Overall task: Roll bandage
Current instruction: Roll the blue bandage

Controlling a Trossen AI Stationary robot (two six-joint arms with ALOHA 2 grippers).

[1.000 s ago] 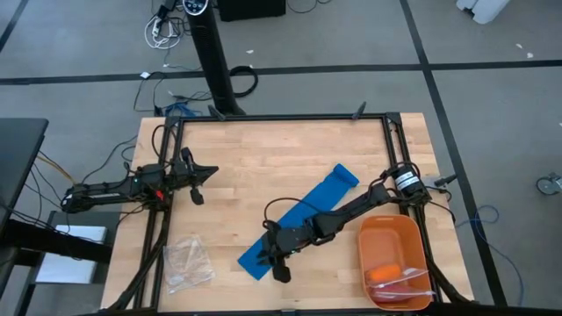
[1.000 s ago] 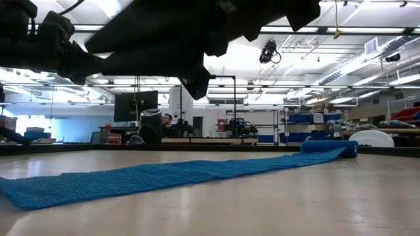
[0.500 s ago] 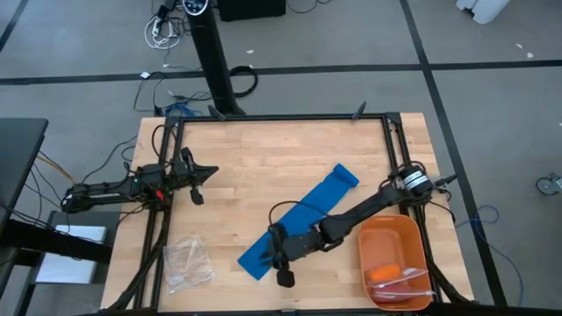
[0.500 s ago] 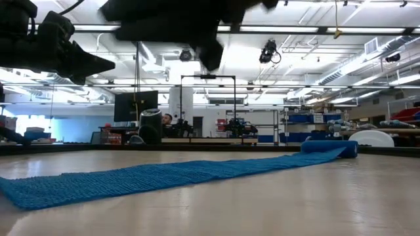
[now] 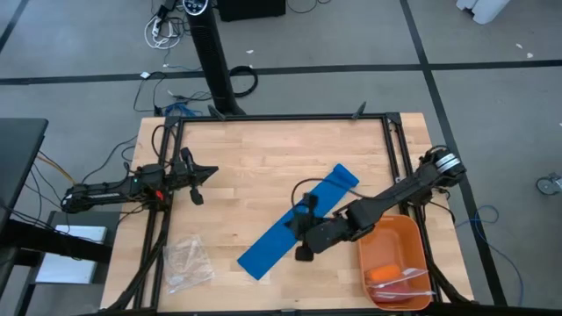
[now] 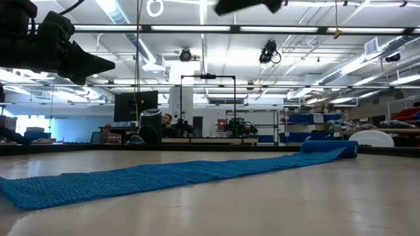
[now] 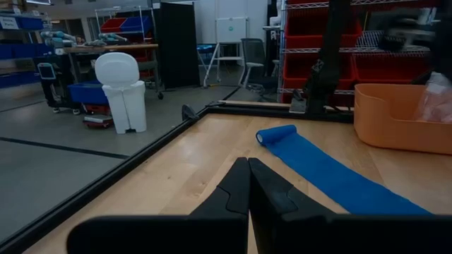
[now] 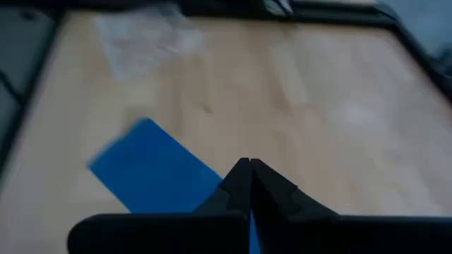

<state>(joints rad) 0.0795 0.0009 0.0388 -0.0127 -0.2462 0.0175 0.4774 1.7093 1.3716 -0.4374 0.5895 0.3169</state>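
Shifted since the earlier frames: right hand, from the strip's lower end to its middle, fingers now pressed together on nothing. Bright blue soft fabric bandage: long narrow strip, flat, diagonal across the wooden table, far end already curled into a small roll. Handling, judged: light, limp, likely to bunch or slide; best taken at the rolled end. Left hand: closed, empty, waiting at the table's left side, well apart from the bandage.
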